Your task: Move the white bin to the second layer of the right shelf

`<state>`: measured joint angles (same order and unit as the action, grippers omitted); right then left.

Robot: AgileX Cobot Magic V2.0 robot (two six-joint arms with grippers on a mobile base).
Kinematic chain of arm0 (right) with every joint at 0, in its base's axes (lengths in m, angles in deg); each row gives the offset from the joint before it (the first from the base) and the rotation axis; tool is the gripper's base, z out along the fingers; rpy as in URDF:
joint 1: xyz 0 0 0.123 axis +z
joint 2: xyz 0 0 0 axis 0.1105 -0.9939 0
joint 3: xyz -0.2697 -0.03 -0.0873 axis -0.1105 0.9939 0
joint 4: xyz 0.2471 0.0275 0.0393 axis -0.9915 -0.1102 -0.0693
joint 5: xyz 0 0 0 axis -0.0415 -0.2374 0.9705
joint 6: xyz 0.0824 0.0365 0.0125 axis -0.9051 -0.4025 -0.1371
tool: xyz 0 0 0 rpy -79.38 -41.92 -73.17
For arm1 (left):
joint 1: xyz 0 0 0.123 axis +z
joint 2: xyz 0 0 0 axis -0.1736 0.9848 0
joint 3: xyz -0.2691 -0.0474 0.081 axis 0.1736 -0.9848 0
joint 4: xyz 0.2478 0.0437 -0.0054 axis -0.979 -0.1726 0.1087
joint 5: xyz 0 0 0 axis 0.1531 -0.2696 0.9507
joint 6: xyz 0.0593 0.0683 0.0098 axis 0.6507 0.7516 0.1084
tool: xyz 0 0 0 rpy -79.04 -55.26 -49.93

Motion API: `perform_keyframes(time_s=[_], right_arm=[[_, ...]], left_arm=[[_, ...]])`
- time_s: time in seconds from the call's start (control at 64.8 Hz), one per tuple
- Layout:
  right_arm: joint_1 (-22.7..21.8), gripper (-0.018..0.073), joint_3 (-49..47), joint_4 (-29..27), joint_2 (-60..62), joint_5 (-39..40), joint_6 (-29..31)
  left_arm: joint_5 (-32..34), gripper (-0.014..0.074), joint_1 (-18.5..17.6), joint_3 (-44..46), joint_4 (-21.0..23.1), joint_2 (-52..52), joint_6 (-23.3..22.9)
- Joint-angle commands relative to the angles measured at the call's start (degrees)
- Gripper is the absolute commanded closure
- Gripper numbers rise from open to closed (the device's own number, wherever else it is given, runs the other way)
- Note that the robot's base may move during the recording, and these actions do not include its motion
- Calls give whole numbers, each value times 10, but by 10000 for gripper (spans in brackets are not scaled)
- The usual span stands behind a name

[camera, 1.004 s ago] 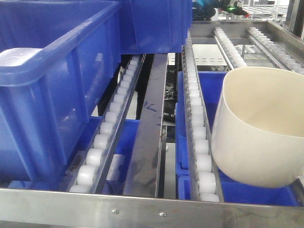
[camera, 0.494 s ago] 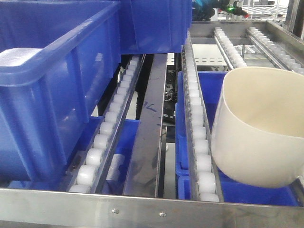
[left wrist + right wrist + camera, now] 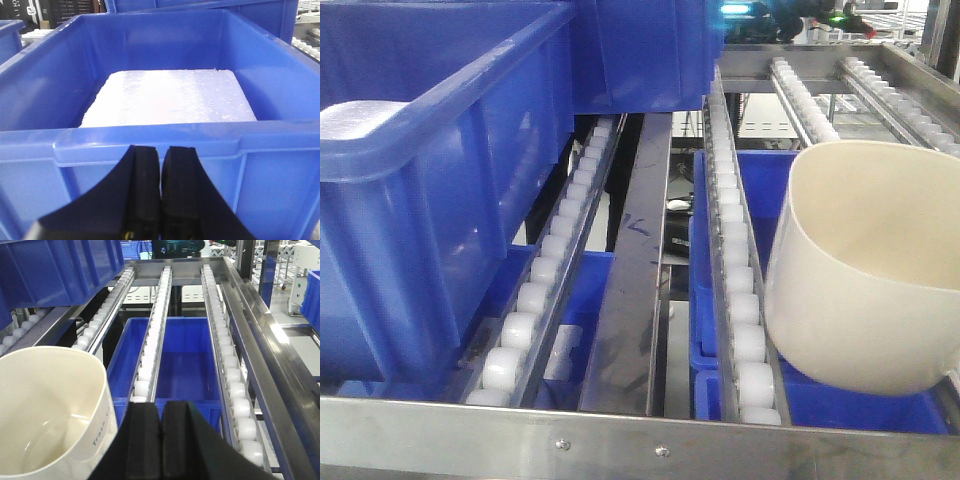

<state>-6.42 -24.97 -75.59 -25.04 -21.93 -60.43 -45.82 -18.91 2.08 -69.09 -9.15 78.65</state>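
Observation:
The white bin (image 3: 865,290) stands tilted at the front right of the right shelf second layer, its left side on a rail of white rollers (image 3: 735,270) behind the steel front bar (image 3: 620,435). In the right wrist view the white bin (image 3: 45,410) is at the lower left, open and empty. My right gripper (image 3: 161,405) is shut and empty, just right of the bin's rim, above the rails (image 3: 155,335). My left gripper (image 3: 161,150) is shut and empty, close to the near wall of a blue crate (image 3: 150,142).
The blue crate (image 3: 430,200) fills the left of the rack and holds a white foam slab (image 3: 170,97). Another blue crate (image 3: 650,50) sits behind it. Blue crates (image 3: 175,355) lie on the level below the rails. A steel side rail (image 3: 270,355) bounds the right.
The white bin and the crates have not moved. A dark machine with a green light beyond the rack's far end has shifted slightly right.

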Motion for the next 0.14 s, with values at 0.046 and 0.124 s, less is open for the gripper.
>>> perform_keyframes(time_s=[0.046,0.124], right_arm=[[-3,510,-9,0,12,50,4],[-3,510,-9,0,12,50,4]], left_arm=[[48,512,-2,-21,3,-8,-2],[48,512,-2,-21,3,-8,-2]])
